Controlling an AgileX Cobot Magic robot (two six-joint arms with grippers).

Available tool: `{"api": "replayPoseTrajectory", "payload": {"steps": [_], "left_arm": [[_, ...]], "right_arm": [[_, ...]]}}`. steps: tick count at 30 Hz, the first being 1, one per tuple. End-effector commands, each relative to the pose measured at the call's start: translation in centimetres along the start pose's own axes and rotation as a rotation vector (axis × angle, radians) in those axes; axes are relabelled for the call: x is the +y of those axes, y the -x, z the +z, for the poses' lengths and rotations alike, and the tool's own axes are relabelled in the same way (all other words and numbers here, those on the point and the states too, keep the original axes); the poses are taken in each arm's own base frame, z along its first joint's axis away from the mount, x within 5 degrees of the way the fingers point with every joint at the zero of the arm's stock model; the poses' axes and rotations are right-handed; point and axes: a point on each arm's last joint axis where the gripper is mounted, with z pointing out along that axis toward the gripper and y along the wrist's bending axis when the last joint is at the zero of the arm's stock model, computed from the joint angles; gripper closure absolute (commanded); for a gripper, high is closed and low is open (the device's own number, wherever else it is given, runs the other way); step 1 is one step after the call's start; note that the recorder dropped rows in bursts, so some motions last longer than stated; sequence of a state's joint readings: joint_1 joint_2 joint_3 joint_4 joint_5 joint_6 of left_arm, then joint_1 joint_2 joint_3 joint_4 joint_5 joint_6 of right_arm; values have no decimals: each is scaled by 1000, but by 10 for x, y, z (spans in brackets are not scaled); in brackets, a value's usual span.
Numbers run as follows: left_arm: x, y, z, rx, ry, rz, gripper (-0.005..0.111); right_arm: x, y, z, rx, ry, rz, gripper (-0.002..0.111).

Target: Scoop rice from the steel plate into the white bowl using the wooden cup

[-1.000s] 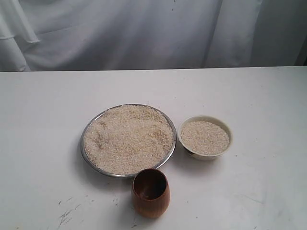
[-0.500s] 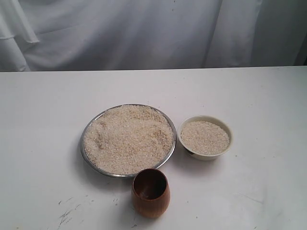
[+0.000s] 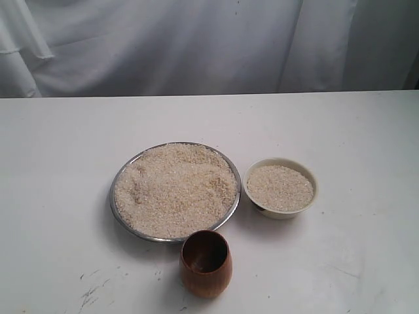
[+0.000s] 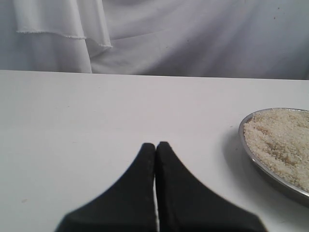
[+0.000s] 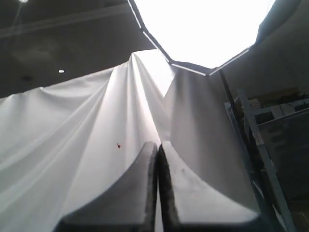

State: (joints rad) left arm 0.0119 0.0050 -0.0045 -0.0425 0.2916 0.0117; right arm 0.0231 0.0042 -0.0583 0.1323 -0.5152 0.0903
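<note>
The steel plate (image 3: 116,199) sits mid-table, heaped with rice (image 3: 175,188). Right beside it stands the white bowl (image 3: 311,194), also holding rice. The wooden cup (image 3: 205,263) stands upright and looks empty, just in front of the plate. Neither arm shows in the exterior view. In the left wrist view my left gripper (image 4: 155,145) is shut with nothing in it, low over bare table, and the plate's rim (image 4: 244,145) shows off to one side. My right gripper (image 5: 158,145) is shut on nothing and points up at the white curtain (image 5: 96,145) and a ceiling light.
A white draped curtain (image 3: 196,46) hangs behind the table's far edge. Dark scuff marks (image 3: 88,294) lie on the tabletop at the front left. A metal rack (image 5: 270,140) stands beside the curtain in the right wrist view.
</note>
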Motion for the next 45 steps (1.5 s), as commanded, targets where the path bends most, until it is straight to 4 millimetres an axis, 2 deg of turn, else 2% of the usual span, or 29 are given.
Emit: {"api": "replayPoseTrajectory", "payload": {"steps": [1,6,11,15,19,23,27,32,39,45], "left_arm": [[0,-1,0,-7,-2,-4,107],[0,-1,0,-7,-2,-4,107],[0,-1,0,-7,-2,-4,107],[0,-1,0,-7,-2,-4,107],[0,-1,0,-7,-2,-4,107],[0,-1,0,-7,-2,-4,107],[0,-1,0,-7,-2,-4,107],[0,-1,0,-7,-2,-4,107],[0,-1,0,-7,-2,-4,107],[0,-1,0,-7,-2,-4,107]], "right_arm": [[4,20,11,-32,2,14,108],[9,32,41,13,-7,29,108],[17,28,78,111,47,14,108],[31,15,105,186,192,10,108],[44,-12,121,297,358,43,108],[48,-48,129,437,462,85,108],[47,-89,130,613,528,41,108],[42,-124,127,767,555,32,108],[38,-145,125,845,544,45,108],[37,-146,126,840,529,50,108]]}}
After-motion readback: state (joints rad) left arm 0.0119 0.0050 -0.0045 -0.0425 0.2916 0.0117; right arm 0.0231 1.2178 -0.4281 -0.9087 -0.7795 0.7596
